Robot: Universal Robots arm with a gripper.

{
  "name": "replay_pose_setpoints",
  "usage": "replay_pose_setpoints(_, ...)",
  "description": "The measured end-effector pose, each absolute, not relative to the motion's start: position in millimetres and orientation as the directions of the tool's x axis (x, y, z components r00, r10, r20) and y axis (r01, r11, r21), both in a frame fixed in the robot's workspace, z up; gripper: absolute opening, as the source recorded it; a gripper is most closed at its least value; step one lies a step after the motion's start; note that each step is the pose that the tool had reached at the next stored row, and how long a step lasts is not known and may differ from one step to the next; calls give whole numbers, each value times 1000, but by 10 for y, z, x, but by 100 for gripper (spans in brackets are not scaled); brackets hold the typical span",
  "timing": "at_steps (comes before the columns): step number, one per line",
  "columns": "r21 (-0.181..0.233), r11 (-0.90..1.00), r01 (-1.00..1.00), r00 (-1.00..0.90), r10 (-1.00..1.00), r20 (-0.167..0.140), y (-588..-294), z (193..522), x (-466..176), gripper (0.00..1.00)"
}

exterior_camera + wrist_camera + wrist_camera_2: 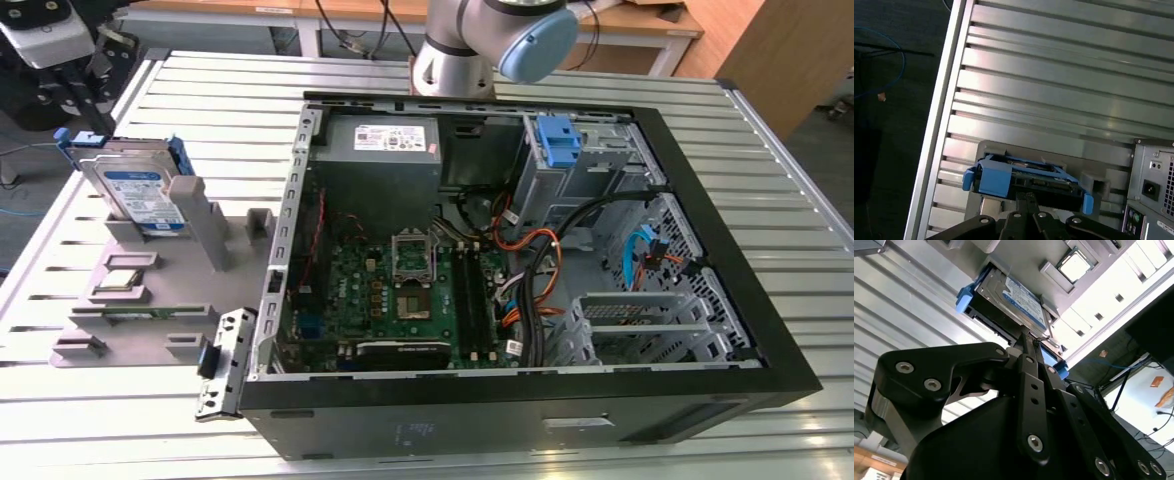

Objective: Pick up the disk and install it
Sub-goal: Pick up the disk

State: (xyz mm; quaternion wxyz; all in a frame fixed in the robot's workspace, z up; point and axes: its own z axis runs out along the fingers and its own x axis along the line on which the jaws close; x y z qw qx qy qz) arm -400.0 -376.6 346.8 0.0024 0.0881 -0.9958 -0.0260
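We are at the pick-up step. The disk (pixel 138 190) stands on edge in the grey holder (pixel 147 300) on the counter (pixel 80 425), at the left of the exterior view. It is well apart from the open computer case (pixel 727 270) at centre and right. The gripper (pixel 84 115) hangs over the disk in the upper left, its tips right at the blue top rail. In both wrist views the jaws are narrow, drawn almost together; whether they pinch any part of the disk we cannot tell. The disk is not yet raised. We judge that getting it out calls for a firm hold and a straight pull along the holder's slot, without tilting.
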Motion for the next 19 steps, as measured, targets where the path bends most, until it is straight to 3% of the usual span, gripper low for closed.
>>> replay_pose_setpoints(19,52,894,-444,-895,-445,0,-3766,3459,-4000,10)
